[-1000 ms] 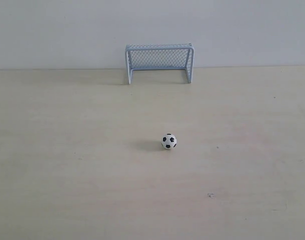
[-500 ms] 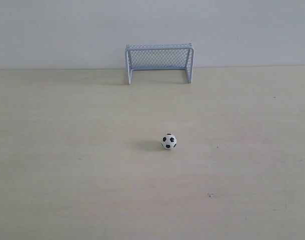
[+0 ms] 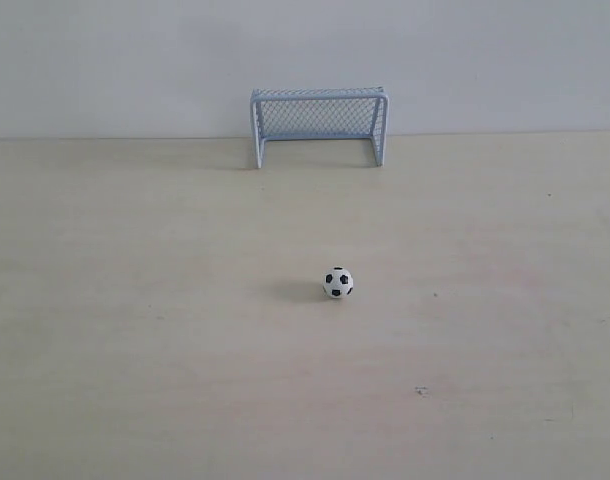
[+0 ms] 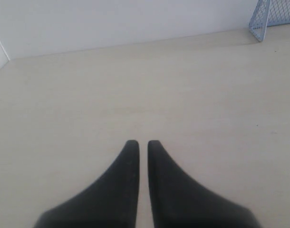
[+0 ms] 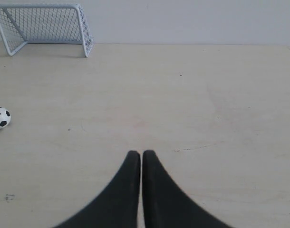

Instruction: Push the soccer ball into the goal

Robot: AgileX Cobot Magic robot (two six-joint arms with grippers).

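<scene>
Your inventory:
- One small white ball with black pentagon patches (image 3: 338, 283), resting on the pale wooden tabletop (image 3: 135, 350), well apart from the goal and roughly in line with its mouth.
- One miniature goal, pale blue tubular frame with fine mesh (image 3: 319, 118), standing at the table's far edge against the white wall (image 3: 85, 60).
- Your left gripper (image 4: 142, 142): black fingers drawn nearly together, a thin slit between them, over bare table.
- Your right gripper (image 5: 141, 153): fingers pressed together, ball off to its side.

No readable text, label or number anywhere.
</scene>
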